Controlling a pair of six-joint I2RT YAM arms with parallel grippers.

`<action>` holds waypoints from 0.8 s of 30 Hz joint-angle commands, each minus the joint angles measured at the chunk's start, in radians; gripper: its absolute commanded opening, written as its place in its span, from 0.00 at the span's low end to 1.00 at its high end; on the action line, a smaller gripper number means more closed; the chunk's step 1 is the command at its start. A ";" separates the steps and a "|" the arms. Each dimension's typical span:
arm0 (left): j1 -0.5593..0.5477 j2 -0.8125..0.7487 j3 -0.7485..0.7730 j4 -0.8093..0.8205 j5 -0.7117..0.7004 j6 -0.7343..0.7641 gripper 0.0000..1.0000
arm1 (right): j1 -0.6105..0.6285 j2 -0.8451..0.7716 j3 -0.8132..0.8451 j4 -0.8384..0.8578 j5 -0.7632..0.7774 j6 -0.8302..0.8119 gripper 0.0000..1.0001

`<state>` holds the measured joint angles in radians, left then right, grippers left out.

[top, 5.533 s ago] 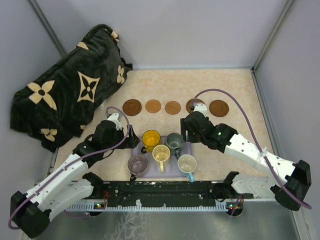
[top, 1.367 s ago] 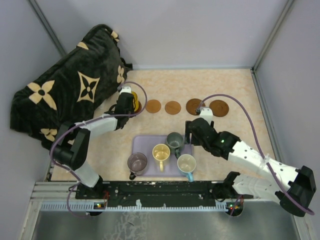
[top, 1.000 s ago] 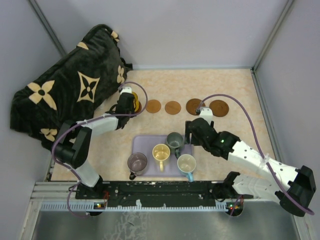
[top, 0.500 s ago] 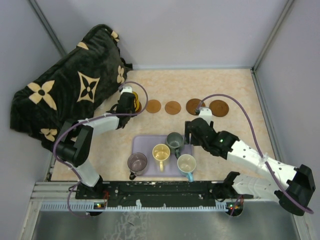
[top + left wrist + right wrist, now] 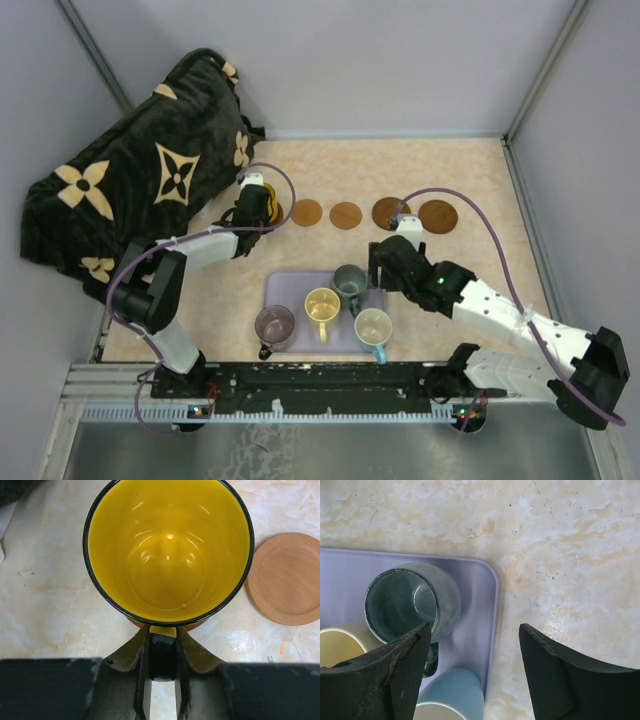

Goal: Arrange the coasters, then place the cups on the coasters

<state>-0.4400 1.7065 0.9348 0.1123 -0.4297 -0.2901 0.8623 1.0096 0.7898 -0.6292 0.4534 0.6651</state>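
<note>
The yellow cup (image 5: 168, 550) stands upright over the leftmost coaster (image 5: 196, 625), of which only a brown sliver shows under it. My left gripper (image 5: 162, 636) is shut on the cup's handle; seen from above, this gripper (image 5: 254, 206) is at the left end of the coaster row. Three more coasters (image 5: 307, 212) (image 5: 346, 215) (image 5: 438, 216) lie bare in the row, and a fourth (image 5: 386, 210) is partly behind my right arm's cable. My right gripper (image 5: 474, 630) hangs open over the tray's right edge, next to the dark grey-green cup (image 5: 405, 602), holding nothing.
The lavender tray (image 5: 292, 284) carries the dark grey-green (image 5: 350, 280), cream (image 5: 322, 304), mauve-grey (image 5: 275, 325) and white blue-handled (image 5: 374, 327) cups. A black patterned blanket (image 5: 130, 190) fills the back left. Grey walls enclose the table.
Over several seconds my left gripper carried the yellow cup from the tray to the leftmost coaster, and my right gripper stayed beside the dark grey-green cup. Nothing has visibly moved in the last second.
</note>
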 commanded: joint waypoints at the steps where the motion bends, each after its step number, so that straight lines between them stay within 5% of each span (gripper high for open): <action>1: 0.010 -0.003 0.032 0.069 -0.016 -0.002 0.07 | 0.009 0.006 0.023 0.037 0.016 -0.001 0.72; 17: 0.010 -0.015 -0.001 0.053 -0.040 -0.014 0.37 | 0.009 0.009 0.022 0.038 0.006 0.005 0.72; 24: 0.010 -0.039 -0.024 0.058 -0.049 -0.021 0.39 | 0.010 0.007 0.019 0.034 0.005 0.011 0.72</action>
<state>-0.4400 1.7023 0.9260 0.1341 -0.4561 -0.2962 0.8623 1.0187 0.7898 -0.6277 0.4500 0.6659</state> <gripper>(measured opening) 0.386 0.723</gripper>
